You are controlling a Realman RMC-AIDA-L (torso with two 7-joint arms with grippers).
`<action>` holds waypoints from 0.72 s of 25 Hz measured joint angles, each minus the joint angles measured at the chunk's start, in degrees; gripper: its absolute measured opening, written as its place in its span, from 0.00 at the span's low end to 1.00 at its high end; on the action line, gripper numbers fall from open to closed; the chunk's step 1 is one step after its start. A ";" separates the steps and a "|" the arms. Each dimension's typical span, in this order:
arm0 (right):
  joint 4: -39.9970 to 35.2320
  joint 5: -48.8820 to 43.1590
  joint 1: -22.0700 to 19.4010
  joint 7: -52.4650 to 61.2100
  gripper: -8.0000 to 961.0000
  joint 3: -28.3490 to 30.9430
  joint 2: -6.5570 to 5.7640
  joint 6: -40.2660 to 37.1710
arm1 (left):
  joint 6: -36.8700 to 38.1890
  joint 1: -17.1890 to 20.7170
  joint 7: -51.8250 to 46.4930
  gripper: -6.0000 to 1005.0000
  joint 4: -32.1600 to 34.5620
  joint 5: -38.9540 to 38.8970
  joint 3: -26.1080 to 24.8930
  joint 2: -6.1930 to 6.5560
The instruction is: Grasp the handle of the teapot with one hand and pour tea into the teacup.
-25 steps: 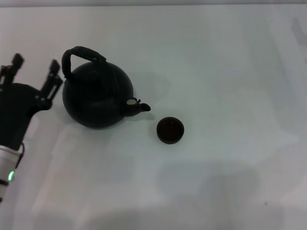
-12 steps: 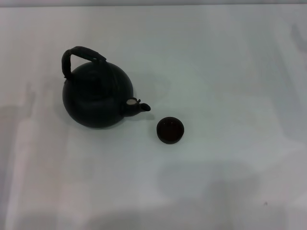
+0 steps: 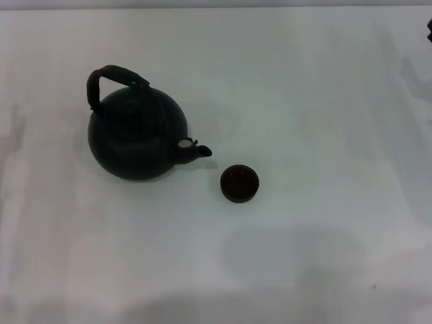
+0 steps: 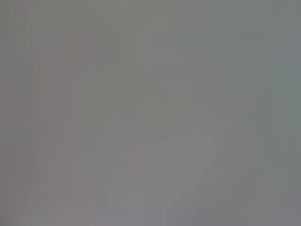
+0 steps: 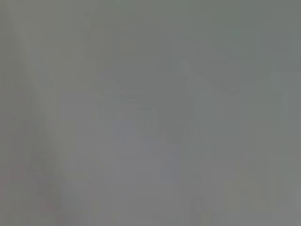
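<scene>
Since a second ago, when the left gripper stood spread just beside the teapot's handle at the left edge of the head view, that arm has gone from sight altogether; half a second ago it was already absent, and now neither wrist view shows anything but blank grey. With no hand near the handle, that change means the teapot is free-standing, and the scene would fit either an arm backing off after setting the pot down or one drawn away from an approach; the pictures alone do not settle which. On the table (image 3: 324, 81), the teapot (image 3: 137, 135) sits upright at the left of centre, in the same place as before, its arched handle (image 3: 111, 75) rising over the far-left side and its spout (image 3: 196, 150) aimed rightward. Just beyond the spout, near but not touching it, stands the teacup (image 3: 239, 183), upright; whether it holds tea I cannot tell, its inside being dark. At the far right edge a small dark sliver shows, too little to name. Neither pincer is visible, so I cannot tell whether either is spread or pressed together.
</scene>
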 joint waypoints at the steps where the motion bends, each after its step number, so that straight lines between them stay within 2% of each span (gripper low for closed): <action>1: 0.43 0.09 -0.34 0.00 0.87 0.11 0.00 0.88 | -0.88 -0.51 -0.78 0.80 -0.51 -0.03 0.00 0.04; 7: 2.26 0.09 -1.56 0.42 0.87 0.17 0.00 2.61 | -5.17 -2.81 -2.51 0.80 -1.51 -0.94 0.00 0.06; 18: 4.25 -0.04 -1.69 0.43 0.87 -0.27 0.00 2.90 | -5.53 -3.98 -2.52 0.80 -1.28 -1.04 0.00 0.03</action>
